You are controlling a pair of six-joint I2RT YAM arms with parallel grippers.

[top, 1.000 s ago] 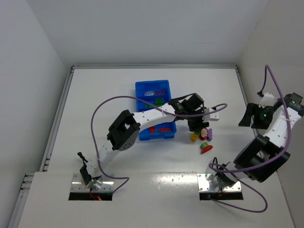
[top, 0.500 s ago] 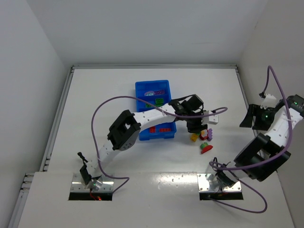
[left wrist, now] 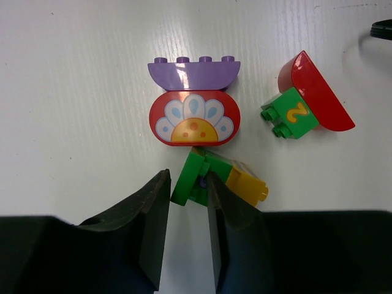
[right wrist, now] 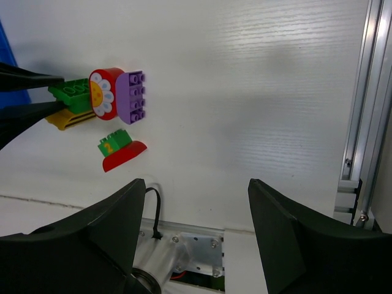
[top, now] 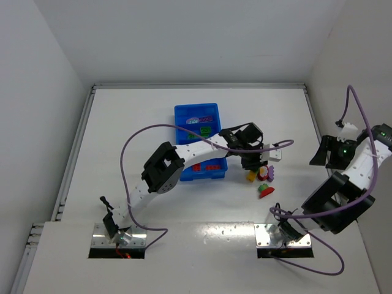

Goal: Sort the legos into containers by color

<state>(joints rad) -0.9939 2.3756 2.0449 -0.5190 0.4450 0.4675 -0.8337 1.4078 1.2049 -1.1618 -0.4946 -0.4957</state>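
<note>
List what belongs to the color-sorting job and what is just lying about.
Job: blue tray, green brick in left gripper, yellow piece, red flower piece, purple piece, green 2 brick, red arch.
Lying about: purple cables, aluminium rail.

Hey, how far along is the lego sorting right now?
Done: red pieces and green pieces already lie in the blue tray. In hand: the left gripper straddles a green brick on the table; grip unclear. Left: purple piece, red flower piece, yellow brick, green number block, red curved piece.
</note>
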